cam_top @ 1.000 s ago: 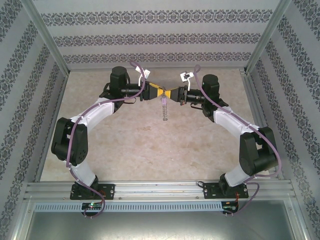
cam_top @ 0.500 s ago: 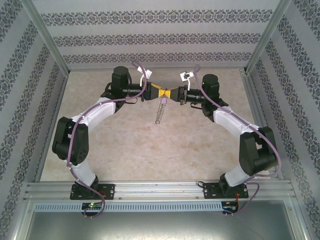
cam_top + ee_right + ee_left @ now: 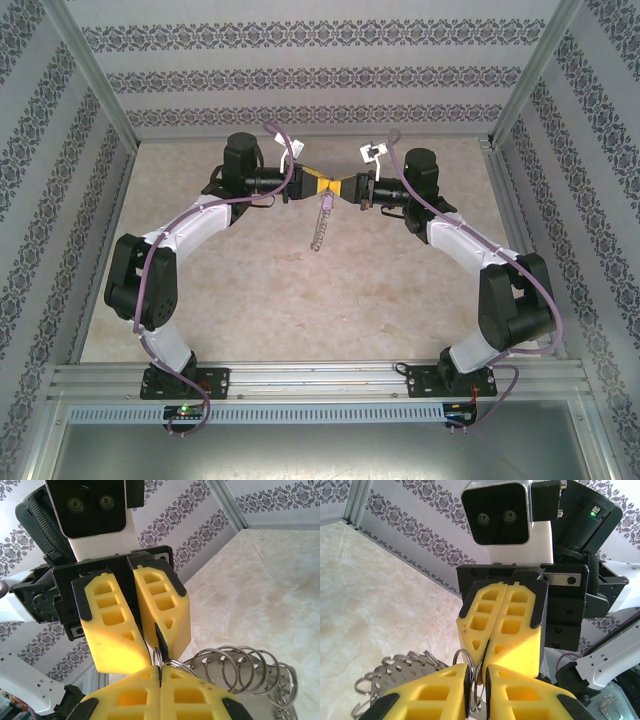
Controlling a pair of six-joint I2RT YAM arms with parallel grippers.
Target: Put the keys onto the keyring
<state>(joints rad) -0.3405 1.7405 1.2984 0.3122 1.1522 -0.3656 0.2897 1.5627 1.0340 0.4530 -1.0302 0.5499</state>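
Observation:
My two grippers meet tip to tip above the back of the table, left gripper (image 3: 321,186) and right gripper (image 3: 338,188). Between them hangs the keyring (image 3: 318,232), a silvery chain-like bunch of split rings on a perforated metal strip (image 3: 250,672). A small lilac key head (image 3: 327,205) shows at its top. In the left wrist view my left gripper (image 3: 477,682) is part open around a thin split ring, and the rest of the keyring (image 3: 395,672) trails to the left. In the right wrist view my right gripper (image 3: 160,677) is shut, with a ring emerging from its seam.
Patterned walls and aluminium frame posts (image 3: 95,85) enclose the beige marble-look table (image 3: 300,300). Both arm bases sit on the rail (image 3: 320,380) at the near edge.
The hanging keyring has swung from straight down to slanting left. My left gripper's jaws have narrowed around the ring. Both arms stay in place.

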